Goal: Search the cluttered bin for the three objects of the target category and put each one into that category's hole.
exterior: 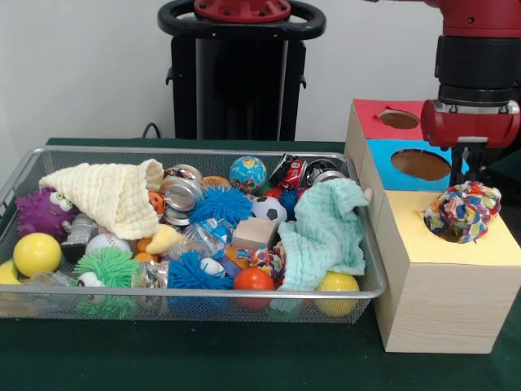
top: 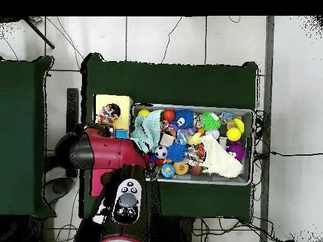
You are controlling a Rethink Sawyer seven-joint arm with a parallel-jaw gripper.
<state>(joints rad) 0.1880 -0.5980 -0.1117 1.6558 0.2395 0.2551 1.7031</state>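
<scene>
Front view: we see a rope ball (exterior: 462,212) sitting in the hole (exterior: 444,230) of the yellow-topped box (exterior: 444,289), most of it above the rim, while the red arm (exterior: 472,122) hangs directly over it. The gripper (exterior: 470,169) shows only as a dark stub just above the ball, and we cannot tell whether it is wide, narrow or touching the ball. Behind the yellow box stand the blue-topped box (exterior: 383,155) and the red-topped box (exterior: 370,118), each with its own round hole. To the left of the boxes the bin (exterior: 187,295) rests on the green table (exterior: 203,358), crowded with toys: a cream cloth (exterior: 110,195) at the left, a mint cloth (exterior: 326,232) draped at the right end, blue spiky balls, a green spiky ball (exterior: 106,273), a purple one (exterior: 41,213), yellow balls and an orange ball (exterior: 253,279). We also make out a second rope ball (exterior: 269,261) lying in the bin, wedged between the orange ball and the mint cloth. From overhead we find the arm (top: 104,151) covering the blue and red boxes, with the rope ball (top: 108,115) on the yellow top beside the bin (top: 249,183).
</scene>
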